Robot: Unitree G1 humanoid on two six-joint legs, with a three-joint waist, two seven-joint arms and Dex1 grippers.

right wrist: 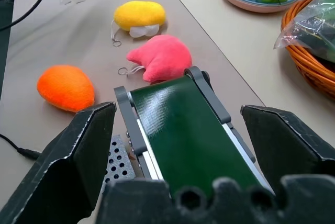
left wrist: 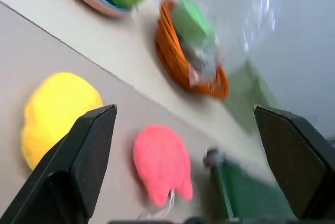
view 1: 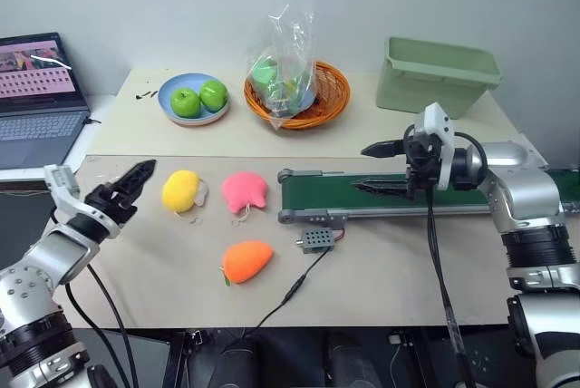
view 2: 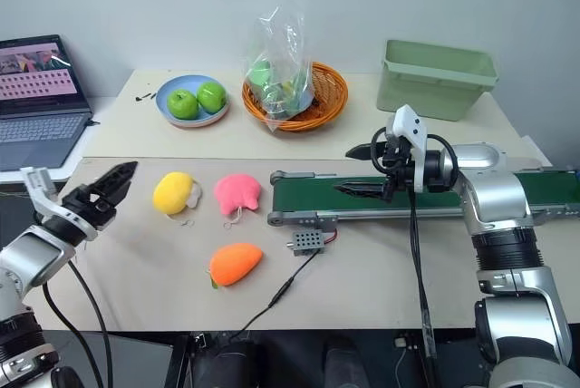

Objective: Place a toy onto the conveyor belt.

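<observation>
Lying at left centre, the oval yellow plush toy (view 1: 181, 191) is sitting just beyond the spread-apart left gripper (view 1: 134, 179); the right gripper (view 1: 385, 169), fingers apart, is hovering over the dark-green conveyor belt (view 1: 399, 195). No legible writing.

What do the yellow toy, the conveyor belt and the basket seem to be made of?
Yellow toy: soft plush fabric, judging by its fuzzy matte surface and rounded, stuffed shape.
Conveyor belt: probably rubber or plastic sheet, dark green and smooth with a slight sheen; its frame looks like grey metal.
Basket: woven orange strands, perhaps wicker or plastic; the weave shows, the material stays uncertain.
</observation>
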